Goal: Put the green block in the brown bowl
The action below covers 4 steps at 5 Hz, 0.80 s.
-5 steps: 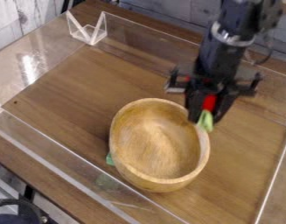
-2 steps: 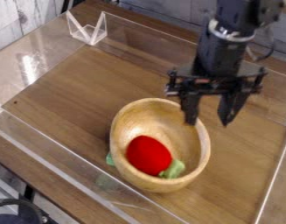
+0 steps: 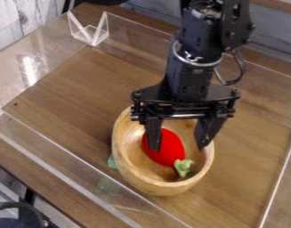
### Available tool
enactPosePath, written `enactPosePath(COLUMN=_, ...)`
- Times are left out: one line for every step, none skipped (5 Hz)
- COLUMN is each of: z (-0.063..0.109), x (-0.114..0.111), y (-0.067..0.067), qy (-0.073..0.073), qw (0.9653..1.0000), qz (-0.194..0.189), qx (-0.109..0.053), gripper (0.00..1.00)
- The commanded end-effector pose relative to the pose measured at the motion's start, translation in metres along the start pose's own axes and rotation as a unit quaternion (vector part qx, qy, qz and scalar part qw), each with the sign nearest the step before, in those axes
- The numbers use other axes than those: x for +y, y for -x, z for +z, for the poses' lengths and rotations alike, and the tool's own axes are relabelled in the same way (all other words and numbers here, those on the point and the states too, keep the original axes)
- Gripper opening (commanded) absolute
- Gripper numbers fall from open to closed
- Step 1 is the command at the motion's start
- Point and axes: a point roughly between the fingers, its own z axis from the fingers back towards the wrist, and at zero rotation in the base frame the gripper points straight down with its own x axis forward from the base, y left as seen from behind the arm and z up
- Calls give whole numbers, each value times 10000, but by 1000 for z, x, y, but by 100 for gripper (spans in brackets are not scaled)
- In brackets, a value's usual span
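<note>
Toy point(image 3: 168, 142) inside bowl point(image 3: 126, 160); tool point(image 3: 181, 135) above bowl; bowl on table point(image 3: 76, 98).

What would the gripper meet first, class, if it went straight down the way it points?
Probably the red toy in the bowl: the open gripper points down over it. Depth is unclear from this one view, so it may reach the bowl's floor instead.

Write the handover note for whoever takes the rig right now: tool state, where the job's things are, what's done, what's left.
Tool: open, empty, pointing down over the brown bowl.
Brown bowl: on the wooden table, near the front edge.
In the bowl: a red toy with a green piece at its lower right. That green piece is part of the toy, not the green block.
More green shows outside the bowl's lower-left rim.
Done: the toy lies in the bowl.
Left: put the green block in the bowl, then lift the arm clear.
</note>
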Motion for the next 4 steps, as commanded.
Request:
enactPosePath(z=14, x=-7, y=-10, qy=218, qw=9994, qz=-233, qx=-143, gripper=100)
enactPosePath(z=33, x=-4, y=-16, qy=331, qw=9992, qz=-66, qx=-202, gripper=100)
enactPosePath(z=66, x=-2, y=-29, qy=694, qw=9965, qz=1, qx=-470, gripper=100)
enactPosePath(z=94, x=8, y=-46, qy=939, qw=9934, qz=120, qx=-647, gripper=100)
